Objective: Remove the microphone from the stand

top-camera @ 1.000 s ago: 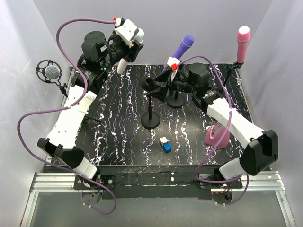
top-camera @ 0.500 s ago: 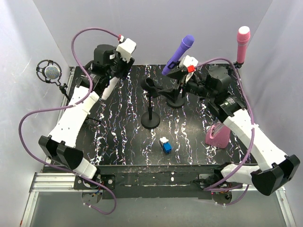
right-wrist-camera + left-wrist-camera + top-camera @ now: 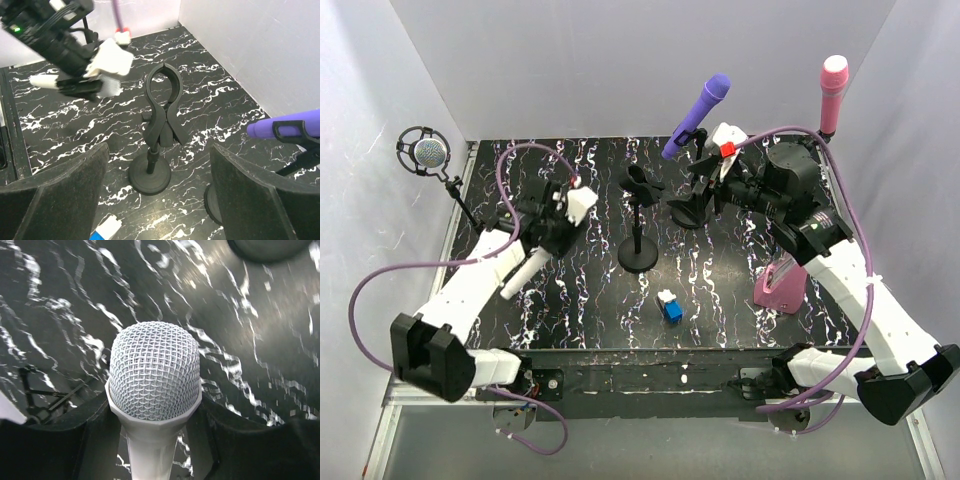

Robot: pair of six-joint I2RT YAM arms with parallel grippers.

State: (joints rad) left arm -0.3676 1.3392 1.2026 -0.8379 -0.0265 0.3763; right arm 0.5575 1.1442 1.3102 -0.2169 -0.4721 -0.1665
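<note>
- A small blue-and-white block [image 3: 670, 306] is lying low in the middle of the top view, on the black marbled table [image 3: 590, 310].
- A pink object [image 3: 779, 287] is sitting to its right, partly under the right arm.
- At centre left, the left gripper [image 3: 548, 243] is clamping the white mic [image 3: 154, 371] between its jaws. The mic is lying roughly level over the table, well clear of the stand.
- The stand [image 3: 162, 107] is standing upright at mid-frame, its clip gaping with nothing in it.
- Just right of it, the right gripper [image 3: 157, 155] is hovering with its jaws spread wide, gripping nothing.
- Behind, a purple mic [image 3: 701, 112] is leaning in its own stand.
- A pink mic [image 3: 832, 92] is rising at the upper right, and a silver mic [image 3: 426, 152] is hanging in a ring mount at the upper left.
</note>
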